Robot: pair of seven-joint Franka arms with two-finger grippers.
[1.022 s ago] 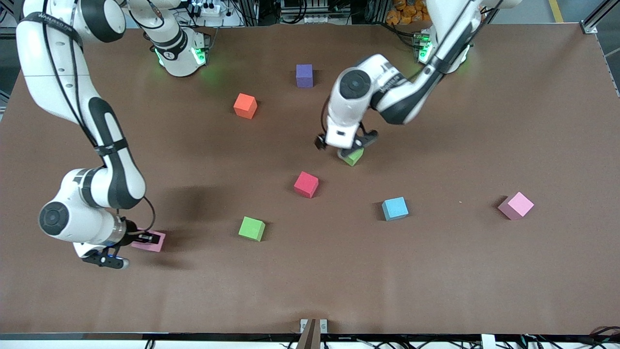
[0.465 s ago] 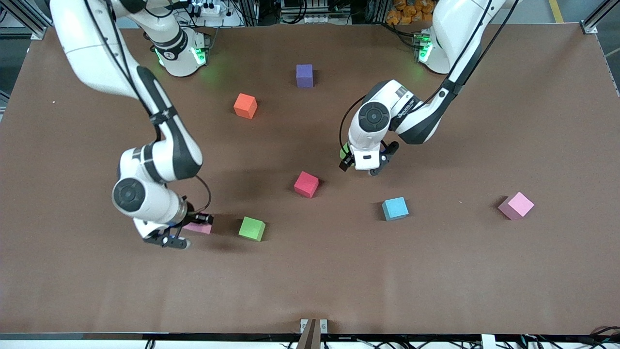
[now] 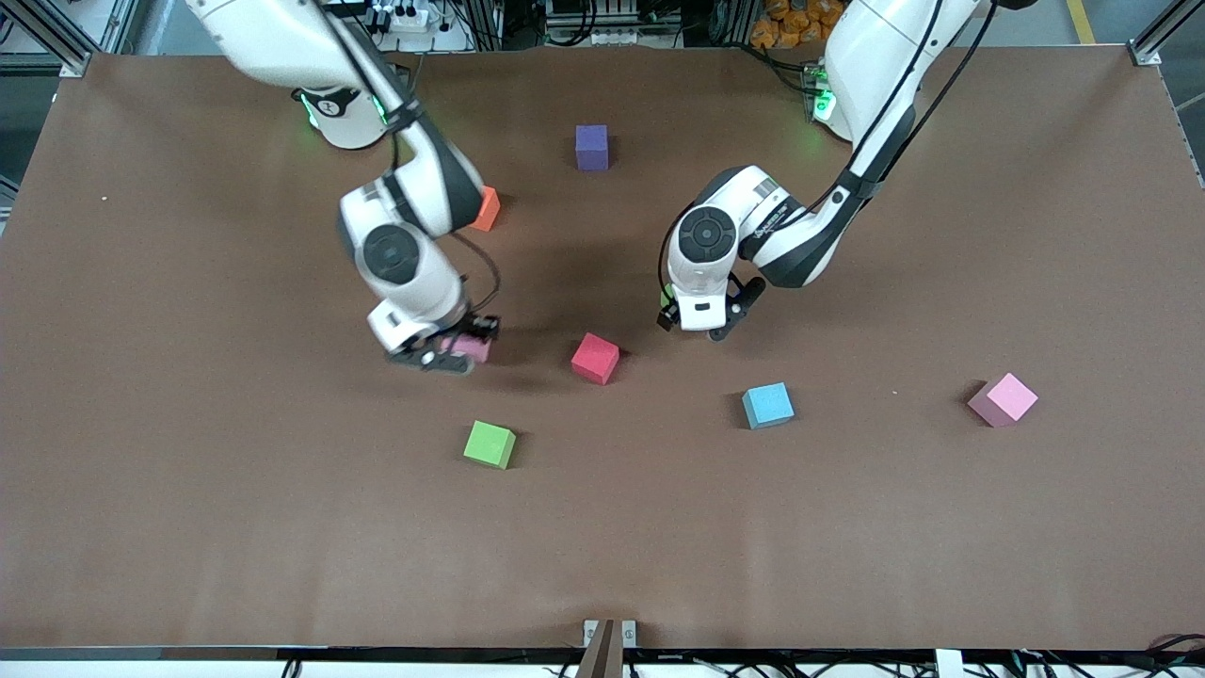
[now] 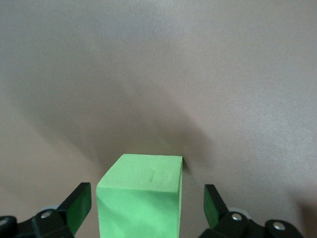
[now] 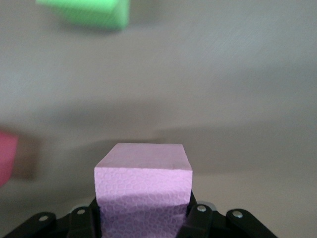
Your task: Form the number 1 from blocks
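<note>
My right gripper (image 3: 461, 354) is shut on a pink block (image 3: 473, 347) and hangs low over the table beside the red block (image 3: 595, 358). In the right wrist view the pink block (image 5: 142, 178) fills the jaws. My left gripper (image 3: 701, 325) is open around a green block (image 4: 143, 178), with a gap at each finger. Only a sliver of that green block (image 3: 666, 299) shows in the front view. A second green block (image 3: 490, 444), a light blue block (image 3: 767, 405), a second pink block (image 3: 1004, 398), a purple block (image 3: 591, 147) and an orange block (image 3: 489, 209) lie scattered.
The right arm's elbow covers part of the orange block. The right wrist view also shows the loose green block (image 5: 86, 12) and an edge of the red block (image 5: 6, 156). The brown table (image 3: 847, 546) is bare nearer the front camera.
The right arm has carried the pink block from the right arm's end of the table toward the middle, up to the red block. The left gripper has shifted slightly over the green block.
</note>
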